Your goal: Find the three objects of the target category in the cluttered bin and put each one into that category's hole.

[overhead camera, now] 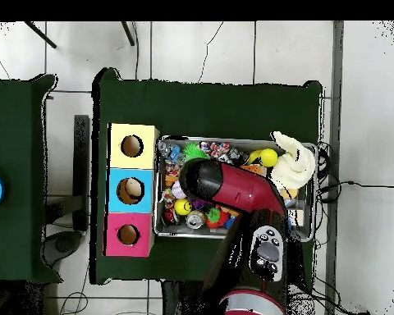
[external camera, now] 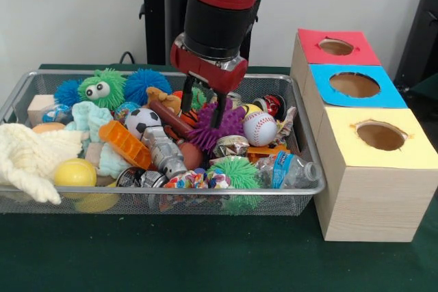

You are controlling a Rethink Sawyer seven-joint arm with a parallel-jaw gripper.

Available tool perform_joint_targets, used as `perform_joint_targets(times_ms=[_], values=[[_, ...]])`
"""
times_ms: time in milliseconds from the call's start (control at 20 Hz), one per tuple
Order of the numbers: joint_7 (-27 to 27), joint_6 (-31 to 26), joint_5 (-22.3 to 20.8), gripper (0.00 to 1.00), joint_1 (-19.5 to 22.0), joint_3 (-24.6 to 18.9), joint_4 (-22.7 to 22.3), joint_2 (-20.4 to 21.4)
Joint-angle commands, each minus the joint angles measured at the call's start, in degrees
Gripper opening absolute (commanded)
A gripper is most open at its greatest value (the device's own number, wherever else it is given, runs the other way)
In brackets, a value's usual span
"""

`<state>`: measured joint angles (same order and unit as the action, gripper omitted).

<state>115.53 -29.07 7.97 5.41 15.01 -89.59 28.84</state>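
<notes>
Purple spiky toy mid-frame in wire bin, beneath gripper; fingers parted, not yet clamped, holding nothing. Blue box hole at left of overhead shows pale item inside; remaining targets unclear among clutter.

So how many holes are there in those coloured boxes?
3, one per box top: the red hole farthest back, the blue hole in the middle, the yellow hole nearest the camera. None seems hidden.
</notes>
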Motion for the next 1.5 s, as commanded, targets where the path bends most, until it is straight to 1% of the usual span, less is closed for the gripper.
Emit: perform_joint_targets(times_ms=[50,300,500,700,850,1500], values=[[10.0,2.0,2.3,1.0,2.1,-3.5,0.8,-4.3],[11.5,0.9,3.6,1.0,1.2,-3.6,4.4,-6.7],[11.3,-0.8,4.9,1.0,1.0,-4.1,8.5,-9.2],[12.9,-2.5,6.4,1.0,-0.4,-3.5,10.8,-10.5],[14.3,-4.5,7.4,1.0,-1.7,-2.5,11.5,-10.6],[15.4,-6.4,10.9,1.0,-4.3,-0.4,11.9,-10.7]])
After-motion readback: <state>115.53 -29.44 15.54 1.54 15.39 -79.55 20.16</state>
